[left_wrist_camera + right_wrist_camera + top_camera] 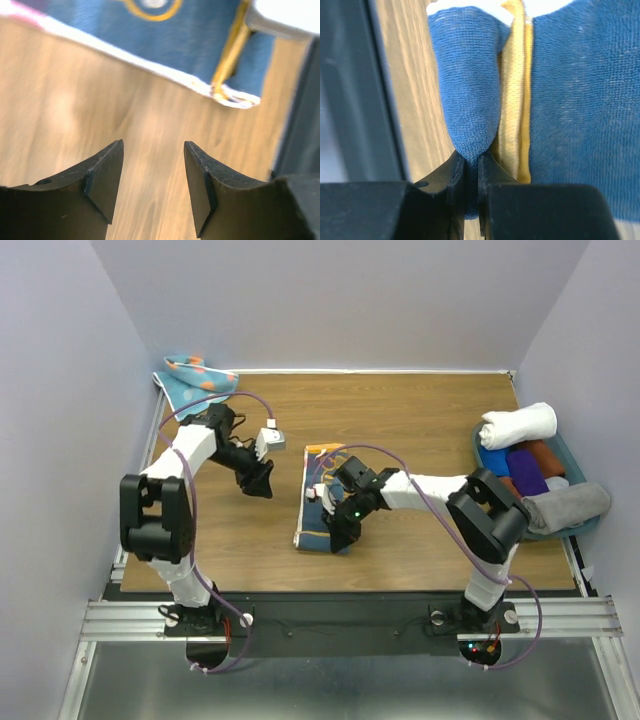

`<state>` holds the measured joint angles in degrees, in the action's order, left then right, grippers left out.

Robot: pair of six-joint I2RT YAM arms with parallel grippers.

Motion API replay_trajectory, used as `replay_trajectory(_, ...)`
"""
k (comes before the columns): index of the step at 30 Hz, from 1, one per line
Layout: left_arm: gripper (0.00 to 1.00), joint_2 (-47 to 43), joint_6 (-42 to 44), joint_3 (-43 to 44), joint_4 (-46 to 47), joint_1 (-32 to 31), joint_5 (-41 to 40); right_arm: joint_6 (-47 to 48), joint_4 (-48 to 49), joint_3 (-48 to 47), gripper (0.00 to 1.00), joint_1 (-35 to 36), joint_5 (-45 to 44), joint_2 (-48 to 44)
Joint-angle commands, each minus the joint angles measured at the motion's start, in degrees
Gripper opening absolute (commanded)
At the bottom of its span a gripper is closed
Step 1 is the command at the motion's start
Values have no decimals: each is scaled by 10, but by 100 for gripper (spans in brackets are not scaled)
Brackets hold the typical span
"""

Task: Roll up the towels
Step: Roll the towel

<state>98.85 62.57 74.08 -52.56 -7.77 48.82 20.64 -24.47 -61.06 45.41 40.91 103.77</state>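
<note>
**First roll barely starting, second towel waiting**

I am pinching the navy-and-mustard towel [570, 100] with the right gripper [471, 185]. Its jaws are pressing together on a raised ridge of navy pile beside the yellow stripe, toward the towel's near end. The towel is lying around the middle of the table [430, 420] as a narrow strip running from far to near. I am not seeing any turns wound into it, so I am judging this roll to be only at its first fold.

The left gripper [152, 185] is hanging over bare wood just left of that towel. Its fingers are spread, holding nothing and, as far as I can tell, touching nothing.

The dotted blue towel [195, 380] is sitting crumpled in the far-left corner, close beside the left arm, and is looking untouched.

At the right edge a bin [478, 448] is holding several rolled cloths [517, 426]: one white, one grey and some darker ones. I cannot tell whether they count toward this job.

Of the two loose towels, I am counting neither as rolled. What is remaining, as I am reading it:

- winding the navy strip up from the pinched end
- spreading and rolling the dotted one
</note>
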Motion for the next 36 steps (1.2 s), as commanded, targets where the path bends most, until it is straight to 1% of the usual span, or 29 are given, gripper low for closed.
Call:
replay_trajectory(1,63,-135,-30,-81,100,1,-8,-41,-64,-40,1,-28,124,57)
replay_trajectory(3,66,-194,-44,-125,149,-9,-28,-42,-80,-56,1,-41,164,84)
replay_trajectory(4,67,-223,-43,-170,168,-35,-42,-39,-96,-70,1,-45,177,106)
replay_trajectory(5,69,-280,-41,-195,204,-50,-71,-38,-103,-78,1,-49,191,119)
replay_trajectory(6,72,-308,-39,-219,223,-72,-87,-36,-111,-85,1,-54,209,129)
replay_trajectory(7,73,-360,-39,-263,256,-115,-121,-34,-122,-97,1,-57,217,147)
replay_trajectory(8,74,-384,-37,-285,271,-147,-137,-35,-126,-102,1,-60,224,156)
replay_trajectory(9,78,-424,-35,-326,295,-174,-172,-36,-135,-114,1,-65,235,163)
replay_trajectory(10,80,-441,-35,-344,310,-238,-194,-36,-140,-119,1,-68,240,179)
replay_trajectory(11,82,-455,-40,-361,324,-239,-216,-36,-145,-125,1,-68,240,179)
replay_trajectory(12,83,-463,-46,-373,333,-294,-235,-37,-148,-129,1,-72,246,191)
replay_trajectory(13,83,-468,-54,-384,341,-325,-249,-38,-155,-134,1,-74,250,196)
replay_trajectory(14,83,-468,-61,-401,363,-367,-285,-37,-158,-142,3,-78,259,209)
replay_trajectory(17,84,-456,-73,-427,411,-420,-341,-34,-175,-155,4,-82,268,224)
replay_trajectory(18,84,-450,-72,-433,425,-453,-357,-32,-180,-165,5,-83,269,232)
replay_trajectory(20,84,-425,-67,-440,452,-483,-397,-32,-188,-171,7,-86,272,240)
replay_trajectory(22,84,-406,-66,-439,466,-507,-412,-33,-195,-177,10,-91,286,251)
replay_trajectory(24,80,-363,-68,-433,483,-519,-422,-27,-201,-179,12,-95,289,254)
replay_trajectory(25,79,-363,-70,-434,495,-521,-428,-25,-203,-180,12,-95,289,255)
replay_trajectory(29,72,-302,-78,-435,530,-526,-465,-16,-216,-183,13,-95,286,258)
replay_trajectory(30,68,-291,-81,-435,539,-526,-471,-11,-222,-185,13,-95,288,259)
replay_trajectory(32,65,-264,-81,-435,549,-526,-483,-7,-228,-189,14,-96,291,261)
replay_trajectory(34,56,-255,-81,-434,550,-526,-483,-3,-235,-194,14,-97,293,267)
replay_trajectory(36,46,-242,-82,-431,538,-526,-477,7,-250,-201,15,-100,293,268)
